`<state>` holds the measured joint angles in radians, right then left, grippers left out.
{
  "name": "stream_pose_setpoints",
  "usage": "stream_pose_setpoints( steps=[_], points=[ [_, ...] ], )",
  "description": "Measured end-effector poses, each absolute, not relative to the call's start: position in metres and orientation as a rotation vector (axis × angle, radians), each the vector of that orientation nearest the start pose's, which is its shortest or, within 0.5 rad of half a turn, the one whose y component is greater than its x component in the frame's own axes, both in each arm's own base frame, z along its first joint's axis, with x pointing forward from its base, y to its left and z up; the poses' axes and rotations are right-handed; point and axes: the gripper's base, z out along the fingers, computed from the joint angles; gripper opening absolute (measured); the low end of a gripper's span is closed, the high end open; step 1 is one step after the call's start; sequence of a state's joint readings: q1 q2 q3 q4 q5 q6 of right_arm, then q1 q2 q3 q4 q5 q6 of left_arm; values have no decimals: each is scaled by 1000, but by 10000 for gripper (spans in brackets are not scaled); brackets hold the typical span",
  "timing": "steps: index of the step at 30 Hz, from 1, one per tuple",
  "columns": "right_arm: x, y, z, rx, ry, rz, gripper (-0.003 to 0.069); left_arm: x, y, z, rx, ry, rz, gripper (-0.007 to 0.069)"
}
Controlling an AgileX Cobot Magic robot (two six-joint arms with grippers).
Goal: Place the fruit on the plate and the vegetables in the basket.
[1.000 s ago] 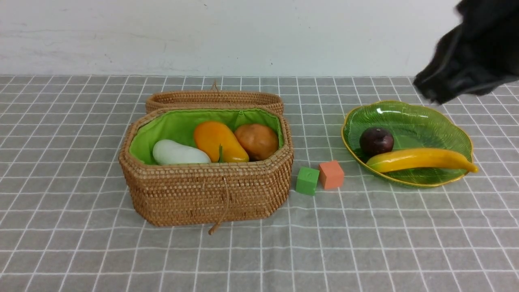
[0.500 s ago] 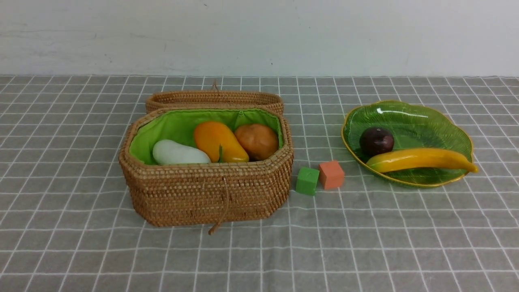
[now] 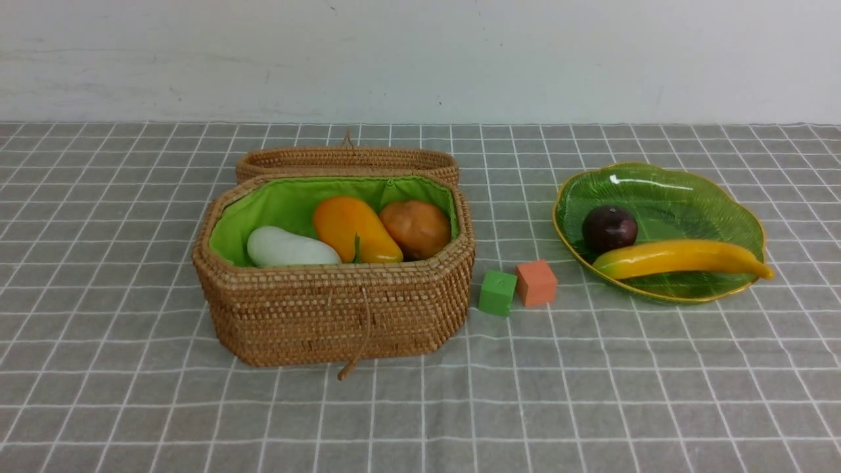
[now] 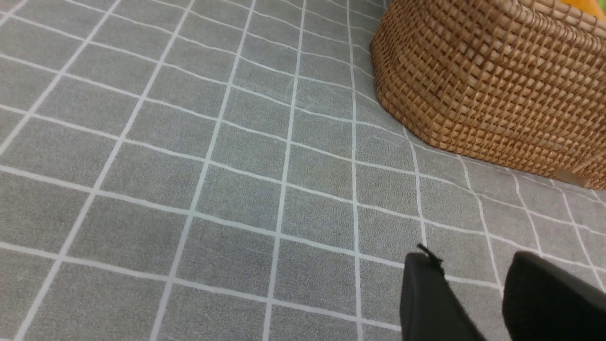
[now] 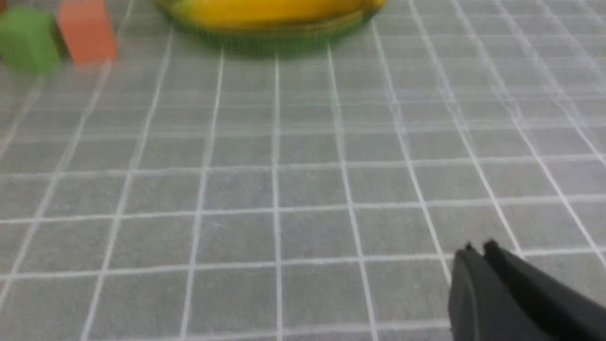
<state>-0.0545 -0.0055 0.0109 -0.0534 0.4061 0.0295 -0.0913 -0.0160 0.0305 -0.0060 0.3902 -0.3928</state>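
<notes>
The wicker basket (image 3: 335, 309) stands left of centre with its lid folded back. In its green lining lie a white radish (image 3: 289, 248), an orange-yellow oval piece (image 3: 355, 230) and a lumpy potato (image 3: 417, 226). On the right, the green glass plate (image 3: 690, 190) holds a dark plum (image 3: 610, 227) and a banana (image 3: 680, 257). Neither arm shows in the front view. My left gripper (image 4: 471, 258) hovers open and empty over the cloth, near the basket's wall (image 4: 473, 85). My right gripper (image 5: 479, 247) is shut and empty over the cloth, well short of the plate (image 5: 270, 42) and banana (image 5: 270, 9).
A green cube (image 3: 497, 293) and an orange cube (image 3: 536, 282) sit on the grey checked cloth between basket and plate; the right wrist view shows both, the green cube (image 5: 28, 40) and the orange cube (image 5: 87, 31). A white wall closes off the back.
The dark shape of the right arm, at the upper right of the front view a second ago, has left that view. The basket, plate and their contents have not moved.
</notes>
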Motion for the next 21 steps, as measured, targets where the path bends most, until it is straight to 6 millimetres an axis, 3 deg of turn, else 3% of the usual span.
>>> stream_pose_setpoints(
  steps=[21],
  points=[
    [52,-5,174,52,1871,-69,40,52,-5,169,-289,1880,-336,238]
  ],
)
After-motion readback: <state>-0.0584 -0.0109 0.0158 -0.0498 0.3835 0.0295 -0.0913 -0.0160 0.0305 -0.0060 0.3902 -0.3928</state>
